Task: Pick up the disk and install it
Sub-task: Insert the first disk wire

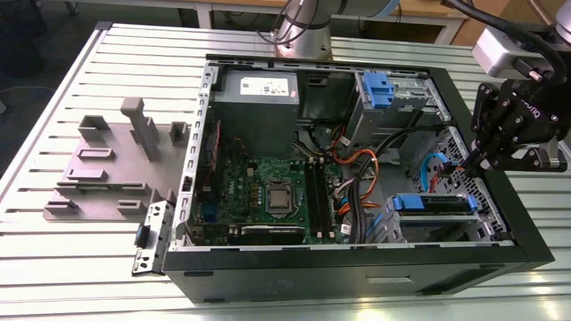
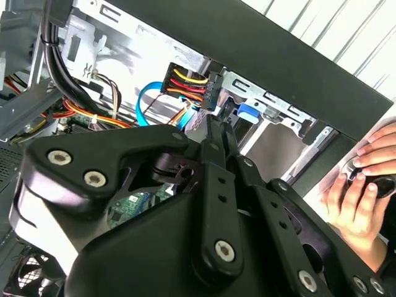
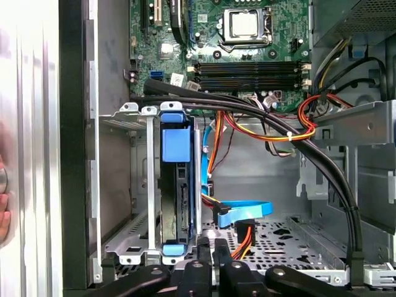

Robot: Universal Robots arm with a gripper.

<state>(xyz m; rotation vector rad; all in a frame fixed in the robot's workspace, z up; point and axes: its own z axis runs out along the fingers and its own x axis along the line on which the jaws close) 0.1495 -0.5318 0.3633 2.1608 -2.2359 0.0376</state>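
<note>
Because the disk [image 3: 179,198] stands on edge inside the metal cage [image 3: 133,238] at a lower corner of the computer case [image 1: 357,271], with its blue carrier level with the cage mouth, it looks seated where it belongs rather than waiting to be picked up. In the exterior view the same disk [image 1: 434,204] sits toward the exterior view's right, close to the case wall. The gripper [image 1: 466,167] hangs over the rim of the case near that corner, held upright so that its tips point down into the open space beside the cage. Its jaws are drawn narrow, almost together, and nothing shows between them in both wrist views. They point at the loose wiring, not at the disk. A flat blue cable [image 3: 244,211] and a black power plug [image 2: 185,86] with red, yellow and orange wires lie just beside the cage, apart from the disk. From that I judge the connections are not yet made, though the drive itself seems in place. A person's hand [image 2: 365,179] rests outside the case on the surface [image 2: 365,55], away from the open bay, presumably to stay clear of the arm.
</note>
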